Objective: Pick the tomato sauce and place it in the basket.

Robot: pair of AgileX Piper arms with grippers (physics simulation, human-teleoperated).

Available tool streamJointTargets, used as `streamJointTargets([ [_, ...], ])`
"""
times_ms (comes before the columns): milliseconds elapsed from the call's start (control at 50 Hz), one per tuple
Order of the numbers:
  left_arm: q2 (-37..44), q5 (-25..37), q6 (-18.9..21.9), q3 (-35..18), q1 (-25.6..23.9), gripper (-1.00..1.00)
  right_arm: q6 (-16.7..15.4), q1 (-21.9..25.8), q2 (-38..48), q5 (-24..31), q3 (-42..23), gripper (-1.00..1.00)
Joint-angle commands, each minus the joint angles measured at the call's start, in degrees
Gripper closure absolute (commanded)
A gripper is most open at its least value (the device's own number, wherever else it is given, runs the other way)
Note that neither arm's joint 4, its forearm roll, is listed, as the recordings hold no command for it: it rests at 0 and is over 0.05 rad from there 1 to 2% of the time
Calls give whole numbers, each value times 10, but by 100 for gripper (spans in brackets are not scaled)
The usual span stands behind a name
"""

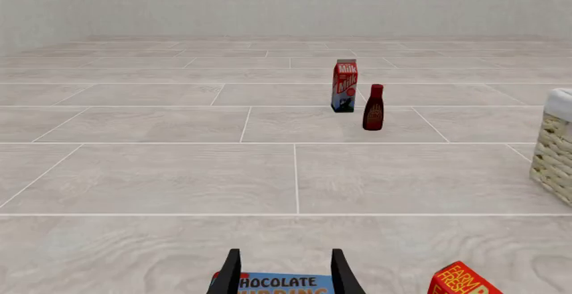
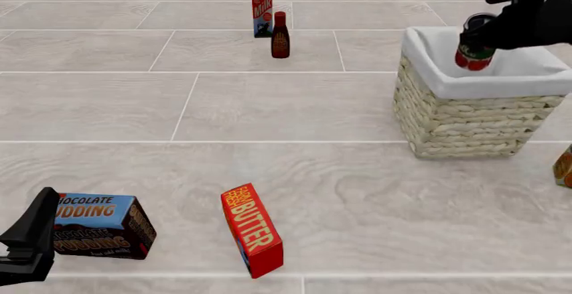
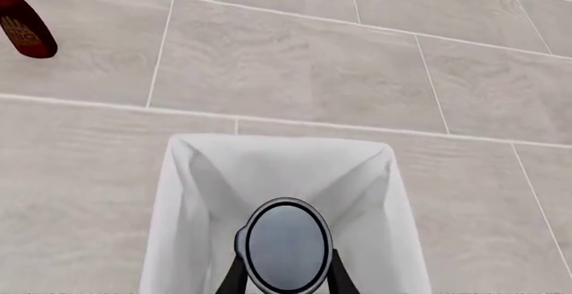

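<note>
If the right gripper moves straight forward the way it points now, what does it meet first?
Probably the basket's white lining: the right gripper, shut on the tomato sauce, points down into the basket. Depth is unclear.

Pale tiled bench (image 2: 268, 106) w/ basket (image 2: 465, 123), milk carton (image 2: 261, 9), dark bottle (image 2: 280, 36), butter box (image 2: 252, 239), pudding box (image 2: 100, 226).

Bare sim scene, not a real room: pale grey wood-grain tiled bench (image 2: 268, 106) filling the frame, blank light wall (image 1: 286, 3) across the top, grocery props like the red-and-white milk carton (image 2: 261, 9) scattered loose.
</note>
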Motion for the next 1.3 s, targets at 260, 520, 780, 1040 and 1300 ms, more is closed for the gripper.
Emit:
streamJointTargets([
  [260,0,0,0,0,0,-100,14,0,17,-13,12,100],
  [520,0,0,0,0,0,-100,15,-1,25,-18,12,100],
  [780,0,0,0,0,0,-100,18,0,37,-25,13,100],
  [1040,0,0,0,0,0,-100,16,-2,45,-29,11,100],
  [1300,0,0,0,0,0,-100,23,3,48,-29,10,100],
])
